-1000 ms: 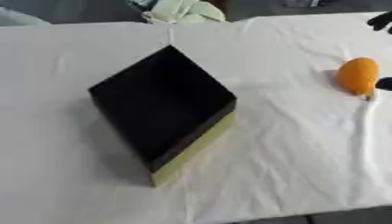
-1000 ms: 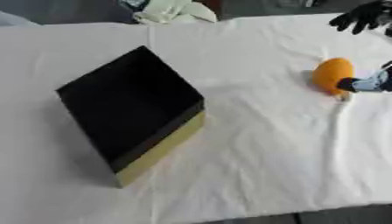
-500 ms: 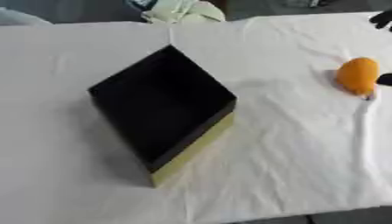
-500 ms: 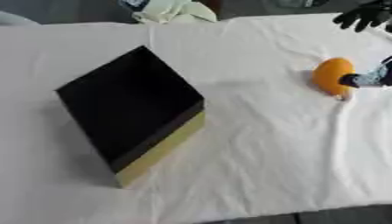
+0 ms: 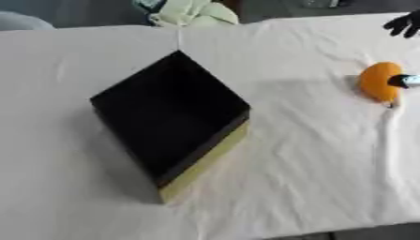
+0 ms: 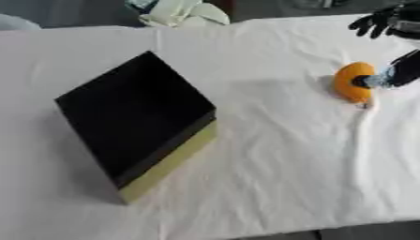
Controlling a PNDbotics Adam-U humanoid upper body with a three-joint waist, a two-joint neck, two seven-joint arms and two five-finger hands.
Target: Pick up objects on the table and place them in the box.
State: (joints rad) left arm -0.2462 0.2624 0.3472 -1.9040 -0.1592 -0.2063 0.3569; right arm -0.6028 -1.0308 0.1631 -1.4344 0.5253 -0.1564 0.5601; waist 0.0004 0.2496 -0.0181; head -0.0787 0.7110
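Orange object (image 6: 353, 81), seemingly against right hand (image 6: 400, 71)

Matt black box (image 5: 168, 117), smooth inside, pale yellow outer wall like card. White tablecloth (image 5: 311, 154), soft, wrinkled, creased most just below right hand (image 6: 386, 21). Smooth, slightly shiny orange object (image 6: 353, 82) there. Hand matt black. Crumpled pale cloth (image 5: 193, 11) well left of it.

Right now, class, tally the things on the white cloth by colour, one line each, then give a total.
Black: 1, the open box with pale yellow sides
Orange: 1, the rounded orange object at the right
Total: 2
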